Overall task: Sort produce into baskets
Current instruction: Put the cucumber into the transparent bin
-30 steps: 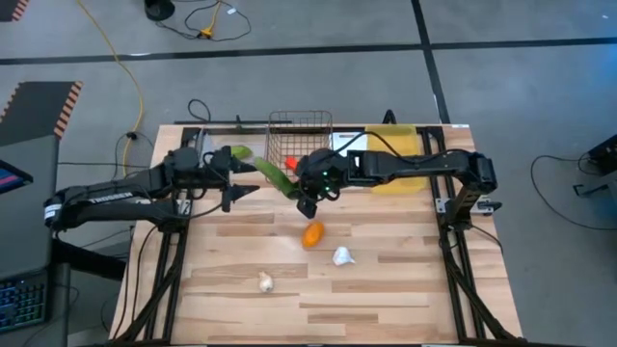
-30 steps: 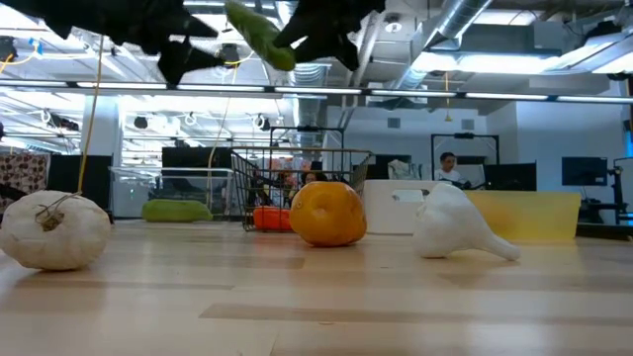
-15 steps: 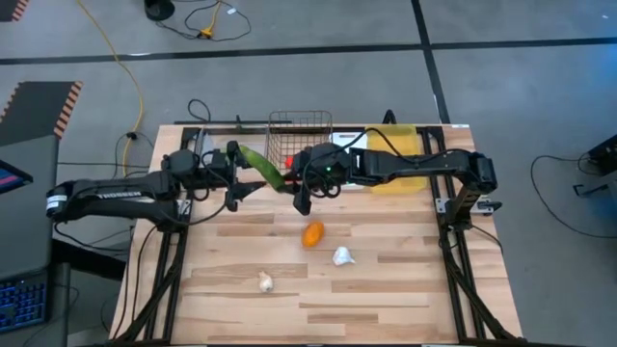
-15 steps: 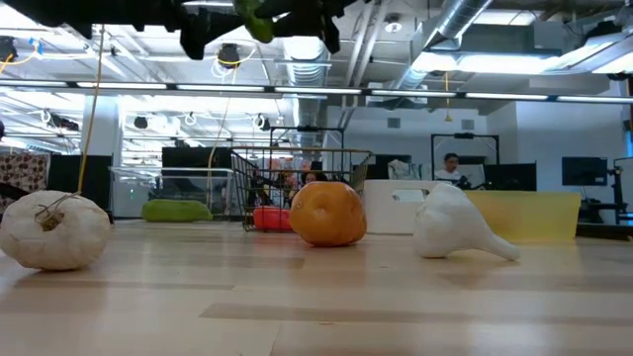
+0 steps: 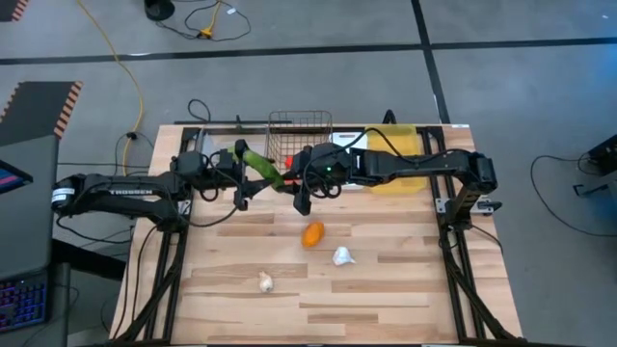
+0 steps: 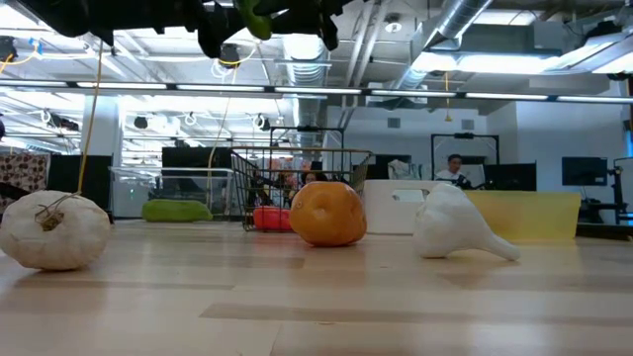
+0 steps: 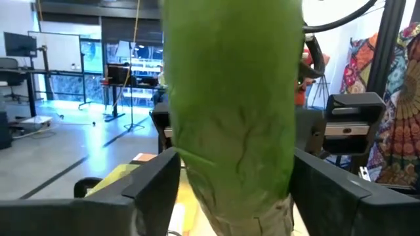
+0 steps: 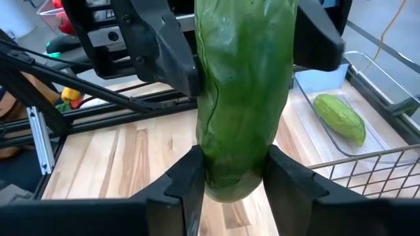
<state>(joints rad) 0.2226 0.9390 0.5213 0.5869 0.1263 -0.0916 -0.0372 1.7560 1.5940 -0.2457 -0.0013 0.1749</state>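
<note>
While both arms are meeting high over the far half of the worktop (image 5: 386, 289), a green cucumber (image 5: 260, 166) is hanging in the air between them, just left of the dark wire-mesh basket (image 5: 299, 135). The right end effector (image 5: 289, 183) is gripping the cucumber's right end, its two fingers (image 8: 190, 177) pressing against either side of it in the right wrist view. The left end effector (image 5: 243, 173) is sitting at the cucumber's other end with its fingers (image 7: 154, 174) flanking the green skin; they appear to be touching it, though the close view makes it hard to say how firmly they are closing.

A second cucumber (image 8: 340, 118) is lying in the clear plastic tray (image 8: 367, 85), at the far left of the worktop beside the wire-mesh basket. Something orange-red (image 6: 269, 218) is showing at the foot of that basket in the low view; whether it is inside cannot be told. Right of the basket, a white bin (image 6: 391, 208) and then a yellow bin (image 5: 397, 159) are standing along the far edge.

An orange (image 5: 312, 234) is resting near the middle of the worktop, with a white garlic bulb (image 5: 342, 255) just beside it to the right and nearer. Another garlic bulb (image 5: 265, 281) is lying well apart, nearer and to the left.
</note>
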